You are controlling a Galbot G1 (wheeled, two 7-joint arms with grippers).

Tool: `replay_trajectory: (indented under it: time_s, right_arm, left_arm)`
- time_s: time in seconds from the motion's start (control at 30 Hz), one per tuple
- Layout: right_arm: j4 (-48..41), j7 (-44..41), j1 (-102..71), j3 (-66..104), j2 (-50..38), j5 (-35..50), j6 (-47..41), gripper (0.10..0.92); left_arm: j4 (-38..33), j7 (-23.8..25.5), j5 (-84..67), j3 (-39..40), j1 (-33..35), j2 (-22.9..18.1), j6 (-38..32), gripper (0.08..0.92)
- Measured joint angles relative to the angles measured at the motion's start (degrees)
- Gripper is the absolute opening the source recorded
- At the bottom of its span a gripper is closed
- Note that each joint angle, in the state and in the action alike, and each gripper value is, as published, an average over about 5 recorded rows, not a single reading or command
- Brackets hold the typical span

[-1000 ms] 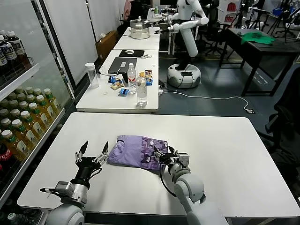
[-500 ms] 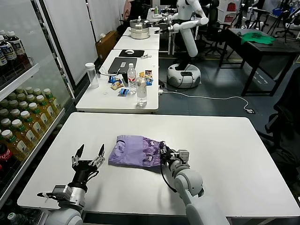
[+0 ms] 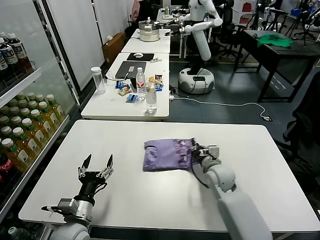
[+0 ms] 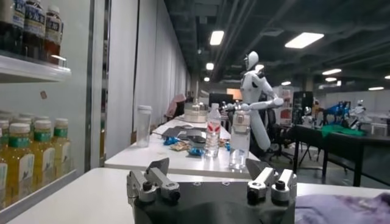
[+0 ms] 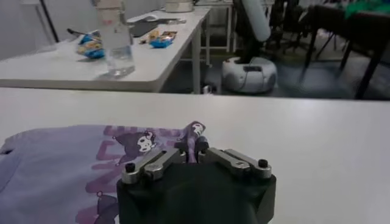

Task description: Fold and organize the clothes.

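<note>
The lavender T-shirt (image 3: 168,154) lies folded in a compact bundle near the middle of the white surface (image 3: 260,150), a little toward the robot's right. The right gripper (image 3: 194,150) is at the bundle's right edge, and in the right wrist view its jaws are closed on a thin pinch of the printed fabric (image 5: 195,135). The left gripper (image 3: 95,172) hovers over the surface well apart from the shirt, with its jaws wide open and holding nothing.

The main risk, I think, is the small grip. The cloth is thin and soft, so if the right arm pulls or lifts quickly, the fabric can slip out of the jaws. Another risk is that only the top layer is caught. Then a pull would open the fold and spoil the neat shape. Because the left gripper does not hold the other side, the whole bundle can also slide on the smooth surface instead of folding.
</note>
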Motion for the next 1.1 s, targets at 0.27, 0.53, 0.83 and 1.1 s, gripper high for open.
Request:
replay_trajectory:
  time_s: [0.27, 0.53, 0.83, 1.1]
  right_arm:
    - [2.20, -2.57, -1.92, 3.17, -3.39, -5.16, 3.15, 0.364]
    - [13.16, -3.93, -12.43, 10.00, -3.86, -7.99, 8.60, 0.580]
    - [26.52, -6.46, -27.69, 17.69, -1.44, -11.23, 13.46, 0.807]
    - [31.40, -8.37, -35.87, 20.26, 0.97, -16.12, 17.07, 0.823]
  left_arm:
    - [-0.14, 0.22, 1.01, 0.78, 0.25, -0.67, -0.04, 0.823]
    - [-1.14, 0.68, 2.25, 1.30, 1.47, -1.28, -0.38, 0.823]
    - [-3.14, 1.48, 2.29, 0.82, 3.12, -0.91, -0.33, 0.823]
    - [-4.93, 3.21, 2.05, 0.72, 4.58, 0.48, -0.07, 0.823]
